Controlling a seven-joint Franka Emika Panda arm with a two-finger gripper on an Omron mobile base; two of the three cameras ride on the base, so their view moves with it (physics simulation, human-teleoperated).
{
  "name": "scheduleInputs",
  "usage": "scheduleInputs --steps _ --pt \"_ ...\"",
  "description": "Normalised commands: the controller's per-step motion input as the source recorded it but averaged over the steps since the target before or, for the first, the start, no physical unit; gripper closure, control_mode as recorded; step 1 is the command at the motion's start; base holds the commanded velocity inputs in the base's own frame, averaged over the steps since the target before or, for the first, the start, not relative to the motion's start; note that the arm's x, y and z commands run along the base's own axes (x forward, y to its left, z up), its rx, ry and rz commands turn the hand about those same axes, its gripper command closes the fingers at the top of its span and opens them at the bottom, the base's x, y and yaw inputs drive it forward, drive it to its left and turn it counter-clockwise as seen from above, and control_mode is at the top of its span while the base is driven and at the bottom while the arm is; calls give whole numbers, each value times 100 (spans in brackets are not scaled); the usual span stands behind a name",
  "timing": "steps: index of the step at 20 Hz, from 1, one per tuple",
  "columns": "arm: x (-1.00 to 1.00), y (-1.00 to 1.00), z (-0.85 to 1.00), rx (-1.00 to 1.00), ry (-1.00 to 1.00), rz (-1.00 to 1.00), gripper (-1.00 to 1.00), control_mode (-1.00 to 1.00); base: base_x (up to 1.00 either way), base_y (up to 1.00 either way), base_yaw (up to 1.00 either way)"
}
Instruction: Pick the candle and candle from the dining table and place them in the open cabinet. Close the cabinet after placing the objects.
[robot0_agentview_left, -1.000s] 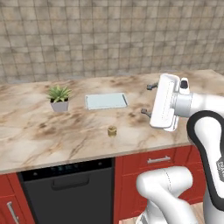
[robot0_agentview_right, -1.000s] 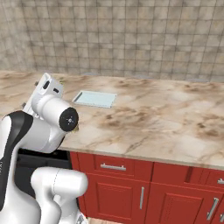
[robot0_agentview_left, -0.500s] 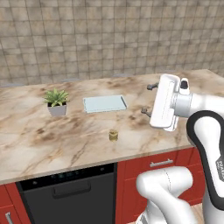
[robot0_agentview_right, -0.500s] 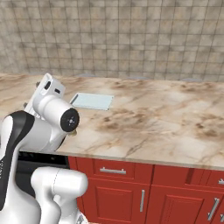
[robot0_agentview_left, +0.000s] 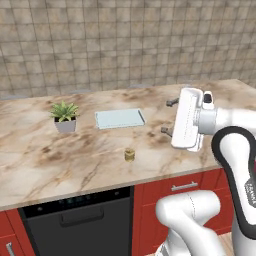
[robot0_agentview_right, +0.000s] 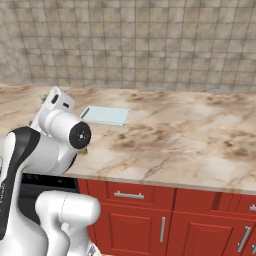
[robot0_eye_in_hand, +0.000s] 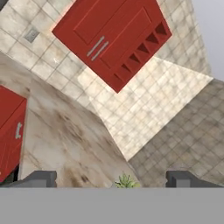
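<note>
marble dining table: squat olive-gold candle, seemingly upright.

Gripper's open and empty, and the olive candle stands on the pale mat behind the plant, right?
Not quite. The gripper is open and empty, but the olive candle stands on the bare marble table, apart from the pale mat and nearer the front edge, to the right of the plant. The left base view shows it.
</note>
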Motion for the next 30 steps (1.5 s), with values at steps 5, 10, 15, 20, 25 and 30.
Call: scheduleInputs --steps 5,10,15,20,25,30 --pt "1 2 -42 -30 26 0 -100 -100 0 0 0" --pt "12 5 -48 -33 30 0 -100 -100 0 0 0" --pt "18 3 -51 -28 26 1 -100 -100 0 0 0" --pt "14 -10 -46 -15 16 9 -100 -100 0 0 0" --pt "19 -24 -48 -2 7 15 -100 -100 0 0 0" --pt "33 -12 -33 0 0 14 -100 -100 0 0 0"
